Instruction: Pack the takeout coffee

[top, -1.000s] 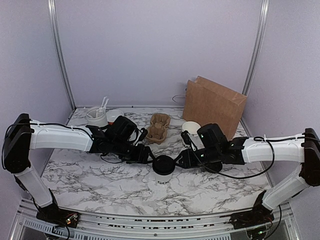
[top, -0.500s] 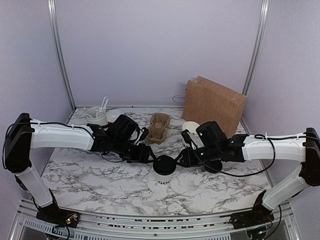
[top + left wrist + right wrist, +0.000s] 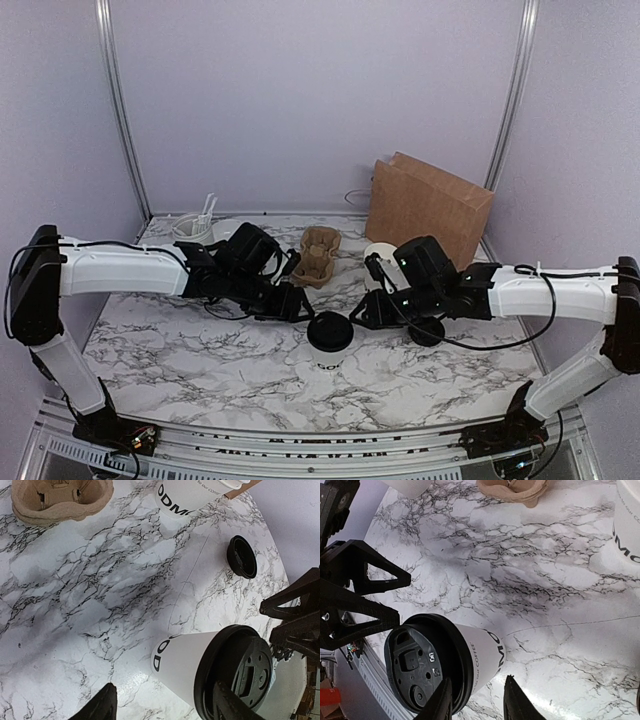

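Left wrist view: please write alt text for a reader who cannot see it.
A lidded white paper cup stands on a marble table, just ahead of the open left tool. Beyond it are a loose black lid, a lidless cup and a cardboard carrier.

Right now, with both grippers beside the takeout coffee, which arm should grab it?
Left, probably. The left gripper looks open too narrow to span the lid of the takeout coffee, which sits partly behind one finger in its wrist view. The right gripper is open narrower still and must widen more.

L arm (image 3: 130,272) & R arm (image 3: 545,295) flank takeout coffee (image 3: 329,338); front approach free.
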### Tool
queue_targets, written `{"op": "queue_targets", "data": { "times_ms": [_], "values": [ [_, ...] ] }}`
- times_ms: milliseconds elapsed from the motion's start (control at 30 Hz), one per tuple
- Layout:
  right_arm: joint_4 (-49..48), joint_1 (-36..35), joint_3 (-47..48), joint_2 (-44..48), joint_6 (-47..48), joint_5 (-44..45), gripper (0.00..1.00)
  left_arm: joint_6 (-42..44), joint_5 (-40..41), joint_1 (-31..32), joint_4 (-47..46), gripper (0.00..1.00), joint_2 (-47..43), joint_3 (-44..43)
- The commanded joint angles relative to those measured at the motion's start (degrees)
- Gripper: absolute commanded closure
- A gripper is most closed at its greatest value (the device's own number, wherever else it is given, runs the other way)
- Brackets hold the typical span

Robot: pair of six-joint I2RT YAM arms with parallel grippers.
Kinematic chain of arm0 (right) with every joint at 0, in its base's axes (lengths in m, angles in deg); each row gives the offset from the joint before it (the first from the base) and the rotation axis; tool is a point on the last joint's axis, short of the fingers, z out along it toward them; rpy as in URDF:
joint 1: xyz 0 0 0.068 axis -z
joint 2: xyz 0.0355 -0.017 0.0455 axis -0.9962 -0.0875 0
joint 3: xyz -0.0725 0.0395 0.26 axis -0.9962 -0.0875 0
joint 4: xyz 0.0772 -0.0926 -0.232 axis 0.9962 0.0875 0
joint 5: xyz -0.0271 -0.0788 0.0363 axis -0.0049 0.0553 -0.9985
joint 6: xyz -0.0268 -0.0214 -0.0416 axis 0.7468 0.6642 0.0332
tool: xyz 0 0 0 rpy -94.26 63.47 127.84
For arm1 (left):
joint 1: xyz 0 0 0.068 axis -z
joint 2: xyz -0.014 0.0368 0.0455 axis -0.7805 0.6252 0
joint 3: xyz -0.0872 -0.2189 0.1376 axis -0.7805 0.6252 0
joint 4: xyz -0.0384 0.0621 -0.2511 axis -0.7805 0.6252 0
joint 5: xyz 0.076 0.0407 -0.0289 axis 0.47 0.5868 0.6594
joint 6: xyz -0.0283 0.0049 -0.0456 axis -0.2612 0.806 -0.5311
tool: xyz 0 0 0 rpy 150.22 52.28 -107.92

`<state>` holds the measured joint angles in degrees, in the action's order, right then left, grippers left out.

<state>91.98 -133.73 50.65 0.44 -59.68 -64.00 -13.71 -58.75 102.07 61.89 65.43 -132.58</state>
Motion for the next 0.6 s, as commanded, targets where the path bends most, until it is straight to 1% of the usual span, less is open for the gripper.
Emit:
{"op": "queue_targets", "data": {
  "times_ms": [0,300,567],
  "values": [
    [1.3,-0.4,3.3,1.1,1.7,1.4,0.66,1.4,1.9,-0.6,2.4,0.34,-1.9,-0.7],
    [5.3,-0.6,4.1,1.1,5.4,0.3,0.66,0.8,0.6,-0.7,2.3,0.33,-7.8,5.8],
    [11.2,-4.1,3.8,2.5,8.3,2.9,0.66,0.6,0.2,-0.7,2.4,0.34,-10.1,8.4]
  ]
}}
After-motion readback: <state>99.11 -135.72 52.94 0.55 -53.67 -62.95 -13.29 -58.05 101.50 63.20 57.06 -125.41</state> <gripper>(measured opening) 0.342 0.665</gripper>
